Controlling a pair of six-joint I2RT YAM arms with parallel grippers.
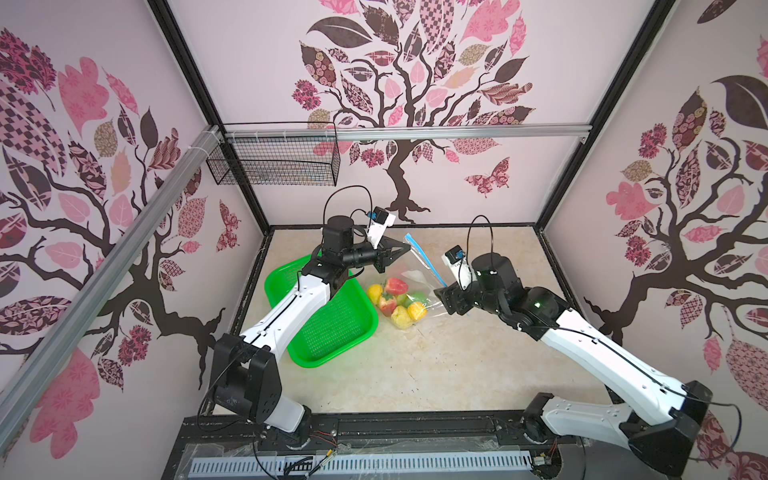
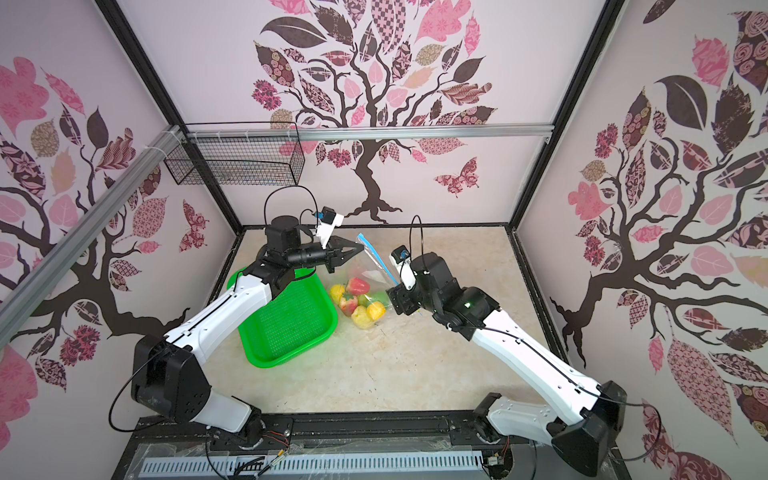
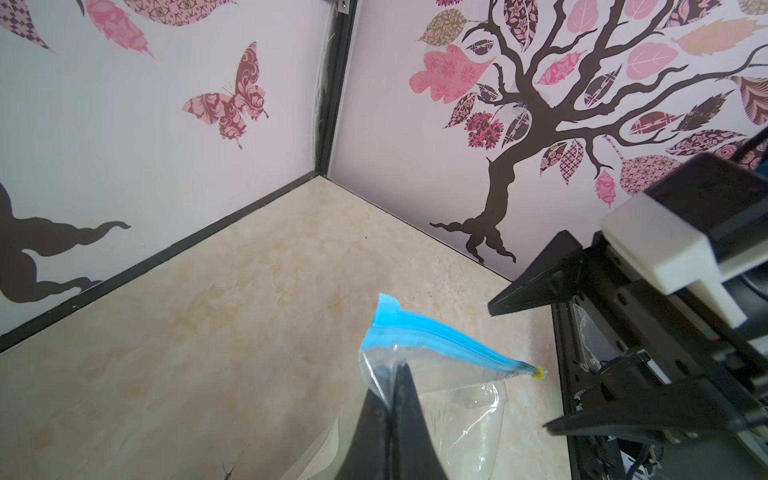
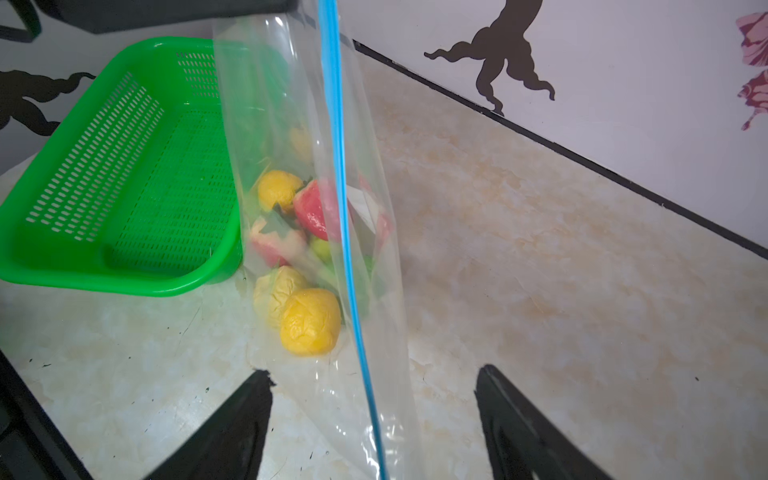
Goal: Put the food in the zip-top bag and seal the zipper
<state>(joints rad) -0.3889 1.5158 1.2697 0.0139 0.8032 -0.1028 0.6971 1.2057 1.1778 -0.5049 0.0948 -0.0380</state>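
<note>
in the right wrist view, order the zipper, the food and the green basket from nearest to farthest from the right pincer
From the right pincer:
1. zipper, running between its open jaws
2. food, piled inside the zip-top bag
3. green basket, on the table beyond the bag

From here I see a clear, glossy, crinkled plastic bag [image 4: 270, 83], a shiny perforated green plastic basket [image 4: 124, 166] and a smooth, marbled beige tabletop [image 4: 540, 249]
</note>
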